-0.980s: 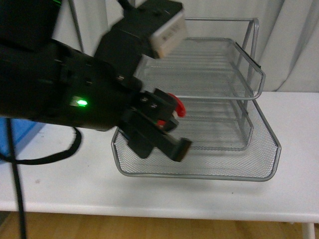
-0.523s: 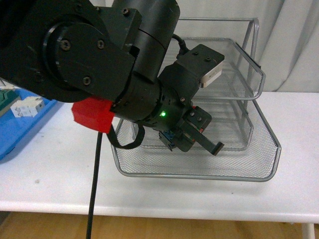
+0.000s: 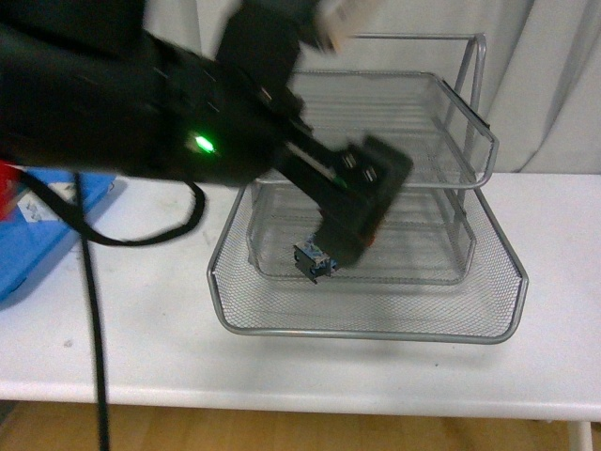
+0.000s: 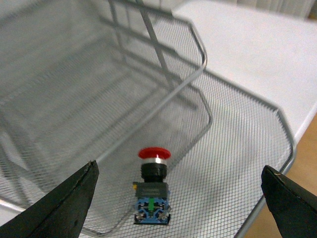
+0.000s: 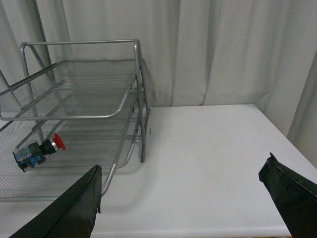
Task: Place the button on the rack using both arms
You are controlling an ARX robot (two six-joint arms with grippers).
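This is a lab test station: plain white table (image 3: 141, 357) backed by pale curtains (image 3: 563, 75), wood floor (image 3: 282, 432) below, blue tray (image 3: 38, 254) at its left edge.

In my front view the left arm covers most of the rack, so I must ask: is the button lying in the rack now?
Observer: Yes. The left wrist view shows the button lying on the mesh of the lowest tray of the rack.
Operator: Does the left tool hold it?
Observer: No. The left tool is open; its fingers stand wide of the button, not touching.
Operator: And the right tool?
Observer: The right wrist view shows the right tool open and empty, over the table.
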